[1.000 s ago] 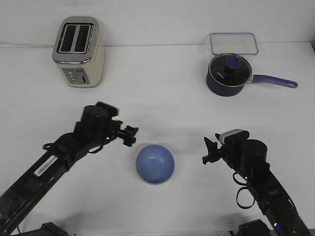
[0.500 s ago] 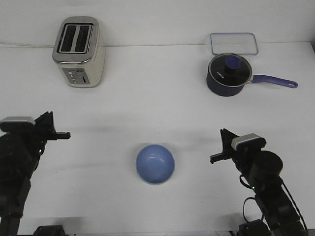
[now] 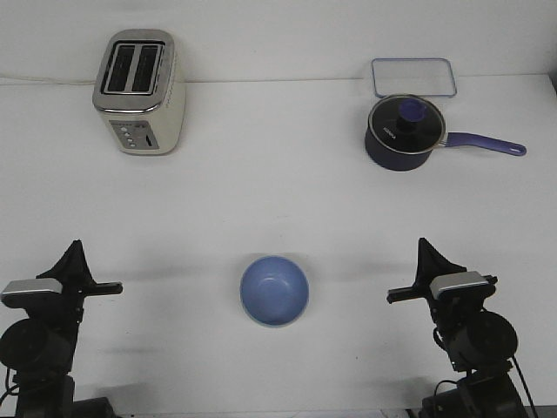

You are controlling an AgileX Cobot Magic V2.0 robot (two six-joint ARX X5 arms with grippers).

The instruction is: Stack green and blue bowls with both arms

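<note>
Resting mid-table, unlabelled blue bowl [image 3: 274, 290]

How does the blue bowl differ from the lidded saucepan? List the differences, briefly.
The blue bowl is light periwinkle; the saucepan is dark navy. The bowl is open and shows nothing inside it; the saucepan wears a lid with a knob. The bowl has no handle; the saucepan has a long purple one. Both are round and stand upright on the white table.

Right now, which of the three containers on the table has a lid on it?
The saucepan, at the back right, wears a knobbed lid. The blue bowl is open, as the clear tray behind the saucepan seems to be.
</note>
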